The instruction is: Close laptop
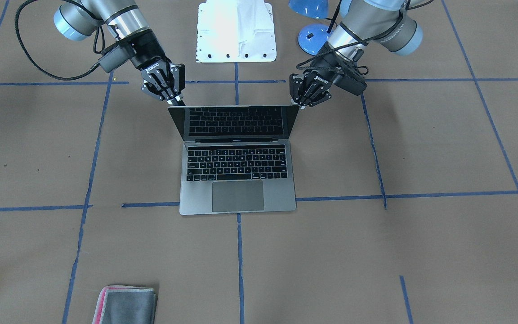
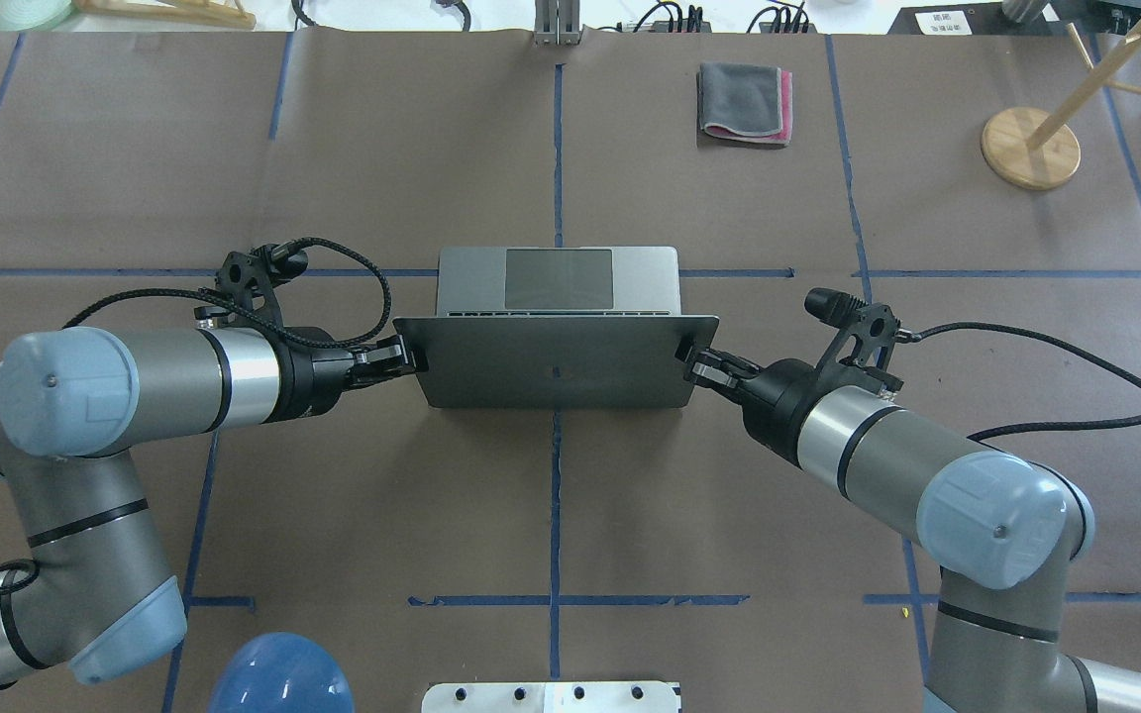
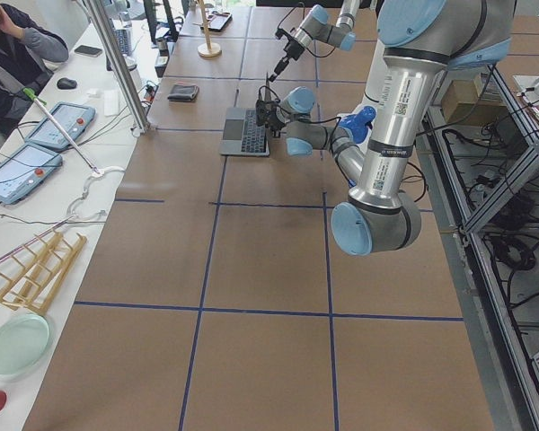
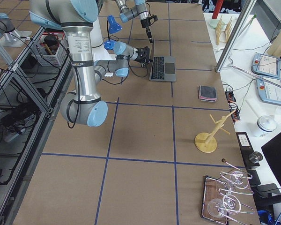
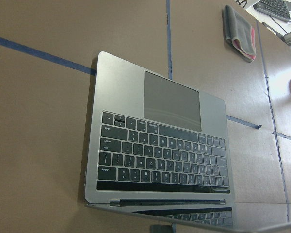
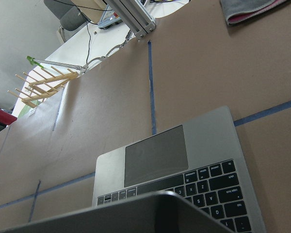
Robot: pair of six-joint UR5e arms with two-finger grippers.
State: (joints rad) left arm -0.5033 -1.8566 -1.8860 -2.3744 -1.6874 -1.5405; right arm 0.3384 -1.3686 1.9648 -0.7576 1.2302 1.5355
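While bracing the laptop lid with the closed left gripper at nine o'clock and the closed right gripper at three, tip evenly toward twelve, easing off before it meets the keys.

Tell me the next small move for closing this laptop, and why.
Probably press the lid's top edge down toward the keyboard with both arms together. The laptop stands open with its lid raised, and the left gripper and the right gripper each sit at an upper lid corner, seemingly touching it.
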